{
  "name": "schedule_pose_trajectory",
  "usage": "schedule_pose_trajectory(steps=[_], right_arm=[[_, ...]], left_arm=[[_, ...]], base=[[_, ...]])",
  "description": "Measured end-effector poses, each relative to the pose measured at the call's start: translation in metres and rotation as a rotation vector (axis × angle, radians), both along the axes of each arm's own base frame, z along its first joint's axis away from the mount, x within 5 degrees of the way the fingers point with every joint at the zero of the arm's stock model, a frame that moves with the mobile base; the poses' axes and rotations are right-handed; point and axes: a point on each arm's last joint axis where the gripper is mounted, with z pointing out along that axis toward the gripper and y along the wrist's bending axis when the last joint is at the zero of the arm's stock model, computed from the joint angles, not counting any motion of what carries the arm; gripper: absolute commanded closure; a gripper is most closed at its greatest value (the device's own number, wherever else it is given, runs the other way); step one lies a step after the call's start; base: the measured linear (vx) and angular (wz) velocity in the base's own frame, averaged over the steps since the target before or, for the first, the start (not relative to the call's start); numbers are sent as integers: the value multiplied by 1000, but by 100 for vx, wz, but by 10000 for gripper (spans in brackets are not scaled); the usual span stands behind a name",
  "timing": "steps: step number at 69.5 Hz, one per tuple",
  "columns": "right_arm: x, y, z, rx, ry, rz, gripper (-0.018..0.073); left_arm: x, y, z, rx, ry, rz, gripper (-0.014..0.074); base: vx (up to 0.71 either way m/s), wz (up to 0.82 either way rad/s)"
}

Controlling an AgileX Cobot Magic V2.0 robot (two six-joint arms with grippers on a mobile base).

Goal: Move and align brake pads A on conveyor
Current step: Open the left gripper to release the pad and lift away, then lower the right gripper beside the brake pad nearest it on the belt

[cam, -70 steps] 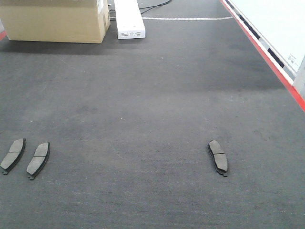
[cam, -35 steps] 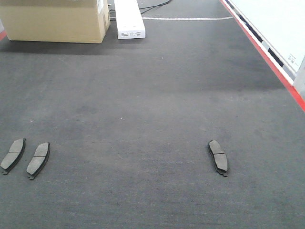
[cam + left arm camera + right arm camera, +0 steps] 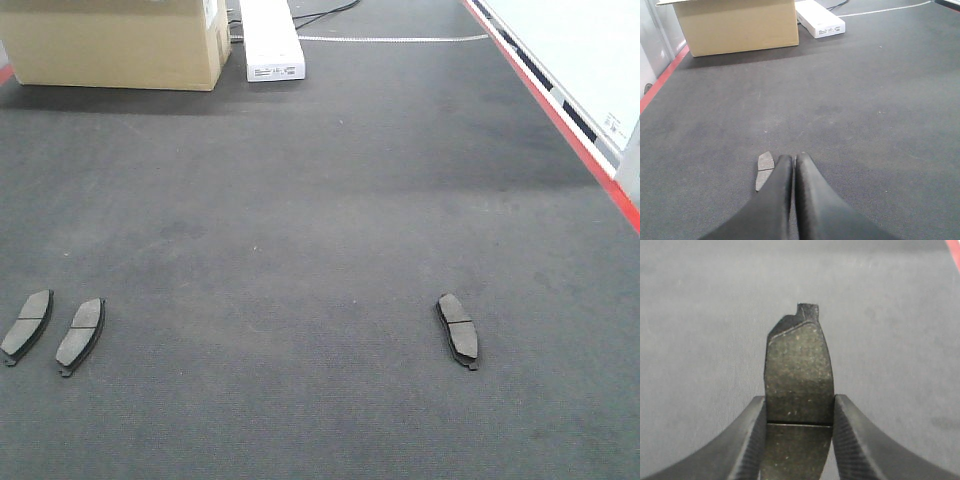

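Holding one brake pad (image 3: 799,390) in our right gripper (image 3: 799,435), left gripper (image 3: 794,165) closed empty; three pads (image 3: 458,329) on the conveyor (image 3: 320,200) remain unaligned.

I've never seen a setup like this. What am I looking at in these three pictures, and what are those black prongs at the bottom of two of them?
This is a two-armed robot, and each arm ends in a two-fingered hand with a small camera on its wrist.

The wide picture looks forward over a dark, carpet-like conveyor with a red edge stripe. Three brake pads lie flat on it: two side by side at the left, one alone at the right. At the far end are a cardboard box and a white box.

The black prongs are the hands' fingers. The left hand is shut and empty, a pad lying well below and beyond it. The right hand grips a fourth pad by its edges.
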Motion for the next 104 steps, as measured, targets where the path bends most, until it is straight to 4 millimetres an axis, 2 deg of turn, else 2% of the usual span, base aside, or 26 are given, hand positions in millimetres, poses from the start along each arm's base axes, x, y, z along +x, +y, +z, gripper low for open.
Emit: schedule_pose_trajectory(steps=[8,17,40,49,63,76,92,104], right_arm=[[12,1,-1,-7,53,0,564],[39,5,-3,-23,182,1,564],[131,16,-8,-53,427,1,564],[171,21,-17,-62,497,0,564],[221,28,-35,-73,585,1,564],[252,41,-47,-104,634,34,564],[282,83,-58,-171,691,116,564],[295,110,-73,-197,728,127,564]], left_arm=[[0,0,0,0,0,0,604],[0,0,0,0,0,0,604],[0,0,0,0,2,0,603],[0,0,0,0,2,0,603],[0,0,0,0,2,0,603],[0,0,0,0,2,0,603],[0,0,0,0,2,0,603],[0,0,0,0,2,0,603]], base=[[0,0],[0,0],[0,0],[0,0],[0,0],[0,0],[0,0],[0,0]])
